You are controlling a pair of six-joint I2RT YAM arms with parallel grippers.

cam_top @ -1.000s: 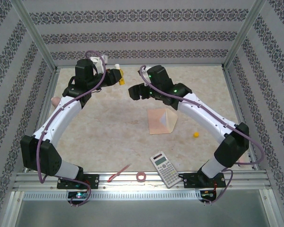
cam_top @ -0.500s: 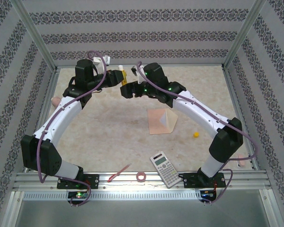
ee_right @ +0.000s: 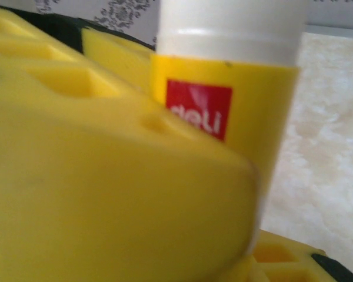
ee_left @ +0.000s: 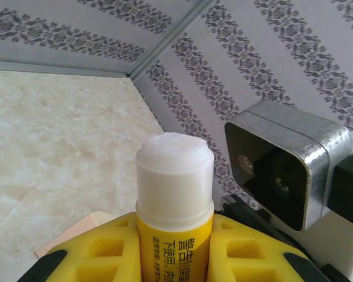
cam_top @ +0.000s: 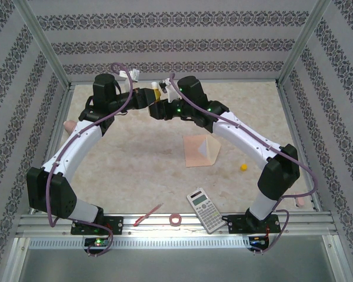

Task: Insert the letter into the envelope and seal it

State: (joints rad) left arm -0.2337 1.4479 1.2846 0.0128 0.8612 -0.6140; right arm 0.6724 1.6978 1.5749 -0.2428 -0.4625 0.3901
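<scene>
At twelve o'clock, left fingers clamp one glue stick; whether right fingers grip it, I cannot tell. One envelope lies near the middle.

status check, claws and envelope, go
Left claw shut on glue stick. Right claw against it, grip unclear. Envelope lies flat, apart from both.

Glue stick: yellow plastic barrel, smooth, glossy, printed label; white top waxy, semi-matt.
Jaws: yellow plastic, matt, moulded w/ recesses.
Worktop: marble-look, smooth, low sheen.
Envelope: peach paper, matt.
Frame posts: bare aluminium, satin.
Metal housing: brushed, dull shine.
Arm shells: white plastic, glossy; joints black, matt.
Walls: patterned, matt.
</scene>
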